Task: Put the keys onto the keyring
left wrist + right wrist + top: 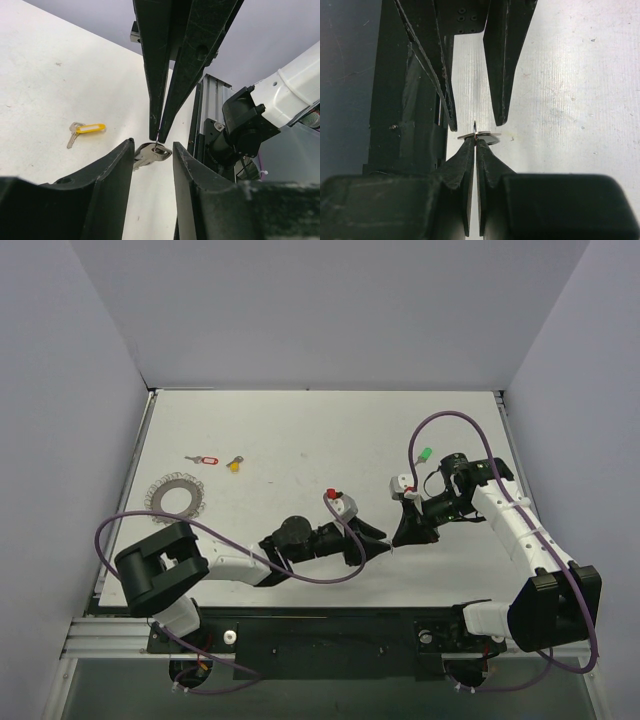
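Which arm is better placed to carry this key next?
Right, probably. The right end effector is pinched shut on the key, while the left end effector stands open around it. The keyring lies far left, though, a long reach.

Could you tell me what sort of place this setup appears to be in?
Most likely a robotics lab test cell: a white table boxed in by plain grey walls, with the left arm and right arm mounted on an aluminium rail at its near edge.
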### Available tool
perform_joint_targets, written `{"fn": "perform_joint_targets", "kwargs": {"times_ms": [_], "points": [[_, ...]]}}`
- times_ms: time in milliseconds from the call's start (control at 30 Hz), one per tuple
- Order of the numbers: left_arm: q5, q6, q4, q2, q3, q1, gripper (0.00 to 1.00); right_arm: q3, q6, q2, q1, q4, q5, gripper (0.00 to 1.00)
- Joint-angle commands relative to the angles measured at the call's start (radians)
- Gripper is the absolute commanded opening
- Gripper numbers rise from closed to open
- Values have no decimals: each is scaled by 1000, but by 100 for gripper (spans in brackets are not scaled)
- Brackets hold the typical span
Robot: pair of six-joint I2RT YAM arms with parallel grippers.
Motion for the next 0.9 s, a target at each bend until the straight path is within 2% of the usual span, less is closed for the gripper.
{"fn": "perform_joint_targets", "kwargs": {"times_ms": [0, 133, 333, 400, 467, 600, 733, 867], "points": [[-40, 17, 59, -74, -35, 10, 49, 24, 5, 12, -7, -44, -19, 0], [-72, 42, 14, -163, -81, 45, 54, 31, 25, 15, -18, -31, 14, 0], [-141, 49, -171, -373, -144, 117, 61, 25, 212, 1, -80, 75, 108, 0], [-144, 51, -304, -455, -133, 153, 61, 21, 311, -11, -106, 143, 169, 0], [-156, 68, -561, -541, -100, 174, 62, 13, 434, -25, -131, 219, 258, 0], [-238, 146, -902, -727, -24, 203, 68, 24, 569, -22, -185, 310, 451, 0], [-357, 278, -1145, -900, 4, 208, 79, 67, 628, 24, -240, 299, 593, 0], [-463, 384, -1236, -1019, -47, 206, 83, 106, 622, 76, -281, 253, 706, 0]]}}
